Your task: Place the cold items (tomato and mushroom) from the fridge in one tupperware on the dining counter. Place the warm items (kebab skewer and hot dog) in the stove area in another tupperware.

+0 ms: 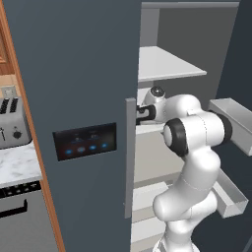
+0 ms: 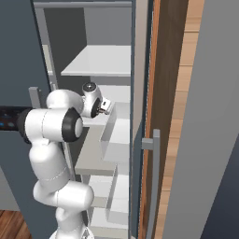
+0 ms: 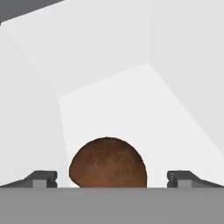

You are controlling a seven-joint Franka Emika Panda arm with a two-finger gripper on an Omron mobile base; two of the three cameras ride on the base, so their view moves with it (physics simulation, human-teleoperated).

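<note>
While the arm (image 1: pixel 189 162) reaches into the open fridge (image 1: pixel 83 98) in the left base view, its wrist sits at the level of the middle white shelf (image 1: pixel 167 64), just past the grey door handle (image 1: pixel 130 157). A toaster (image 1: pixel 12 123) stands on a marble tabletop (image 1: pixel 17 165) well off to the left of the fridge door, whose black panel (image 1: pixel 84 141) shows blue lights.

In the right base view, the hand points into the fridge between the white shelves, with grey door bins (image 2: pixel 109 140) just beside it.

In the hand view, the jaws (image 3: pixel 111 179) stand released, spread wide, their two dark fingertips (image 3: pixel 41 178) showing low at either side. The mushroom (image 3: pixel 108 163), a brown rounded lump, lies on the white shelf floor squarely between the fingertips, apart from both, with the fridge's white walls meeting behind it.
</note>
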